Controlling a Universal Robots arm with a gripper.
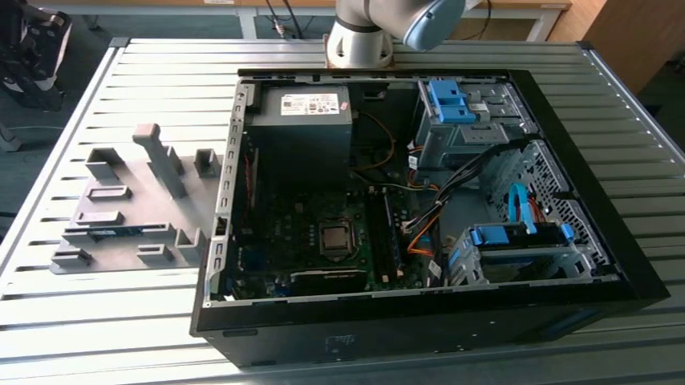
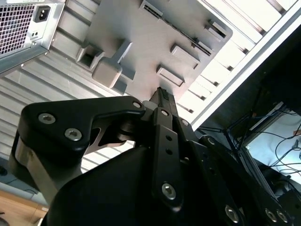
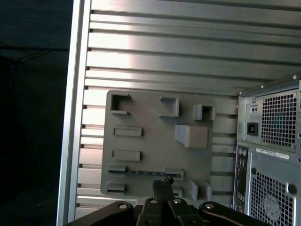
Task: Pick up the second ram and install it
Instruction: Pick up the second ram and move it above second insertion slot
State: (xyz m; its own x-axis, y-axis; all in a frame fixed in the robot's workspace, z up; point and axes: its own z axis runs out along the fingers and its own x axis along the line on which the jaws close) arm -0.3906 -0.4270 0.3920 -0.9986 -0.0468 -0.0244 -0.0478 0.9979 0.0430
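**Figure.** My gripper (image 3: pixel 162 181) hangs above the fixture plate (image 3: pixel 146 101), as seen in both wrist views. My fingers are drawn together at the tips with nothing between them, so I hold no part. I hang well clear of the plate. From this height its whole outline falls within the first wrist view, and I can take in every block and slot at once. In the second wrist view the gripper (image 2: pixel 162 94) points down toward the same plate.

The second ram (image 3: pixel 141 173) stands on its long edge in the plate. It shows as a thin blue strip, cradled at each end by a grey support block (image 3: pixel 116 168). Set on edge, it offers its upper rim and both flat faces to a grasp from above, and I judge that to be the cradle's purpose. My fingertips sit off to the side of the strip and are apart from it in height.

In the exterior view the second ram (image 1: pixel 111 230) rests in the fixture plate (image 1: pixel 144 212) on the slatted table (image 1: pixel 64 321). It lies to the exterior view's left of the open computer case (image 1: pixel 428 321). The case lies on its side with its panel off, so the motherboard (image 1: pixel 278 233) faces upward and can be reached from above. The pickup is not yet made.
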